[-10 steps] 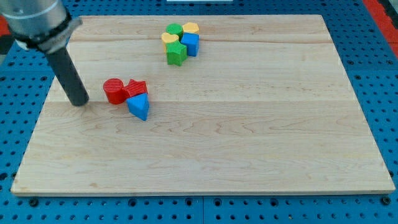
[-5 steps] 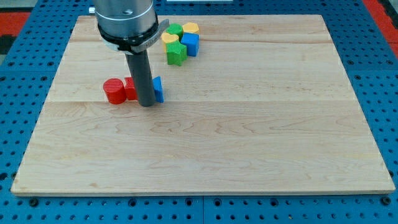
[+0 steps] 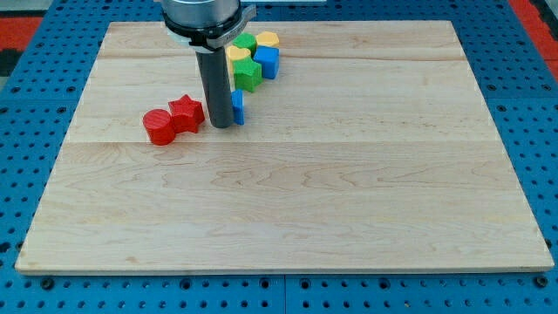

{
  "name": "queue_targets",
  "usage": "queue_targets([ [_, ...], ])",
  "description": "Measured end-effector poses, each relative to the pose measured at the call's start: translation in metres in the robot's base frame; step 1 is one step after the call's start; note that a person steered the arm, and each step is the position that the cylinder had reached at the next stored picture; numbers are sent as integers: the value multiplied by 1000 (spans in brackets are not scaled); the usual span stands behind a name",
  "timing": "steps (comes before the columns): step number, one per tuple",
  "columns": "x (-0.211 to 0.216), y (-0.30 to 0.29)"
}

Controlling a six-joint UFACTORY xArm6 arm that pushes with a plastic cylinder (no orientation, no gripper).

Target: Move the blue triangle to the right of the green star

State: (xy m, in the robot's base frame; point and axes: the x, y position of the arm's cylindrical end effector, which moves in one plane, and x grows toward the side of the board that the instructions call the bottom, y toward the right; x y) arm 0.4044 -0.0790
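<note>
The blue triangle [image 3: 237,106] lies just below the green star [image 3: 248,74] and is mostly hidden behind my rod. My tip [image 3: 220,125] rests on the board against the triangle's left side. The green star sits at the lower left of a cluster near the view's top, touching a yellow heart [image 3: 268,39] and a blue block [image 3: 267,61].
A red cylinder [image 3: 159,126] and a red star [image 3: 186,112] lie together to the left of my tip. The wooden board [image 3: 349,192] sits on a blue pegboard surround.
My tip swept from the board's left to the red and blue group, then pushed the blue triangle up and right toward the green star. The red star shifted slightly.
</note>
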Motion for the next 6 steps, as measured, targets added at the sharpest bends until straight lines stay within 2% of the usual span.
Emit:
queue_targets([
  [6, -37, 62],
])
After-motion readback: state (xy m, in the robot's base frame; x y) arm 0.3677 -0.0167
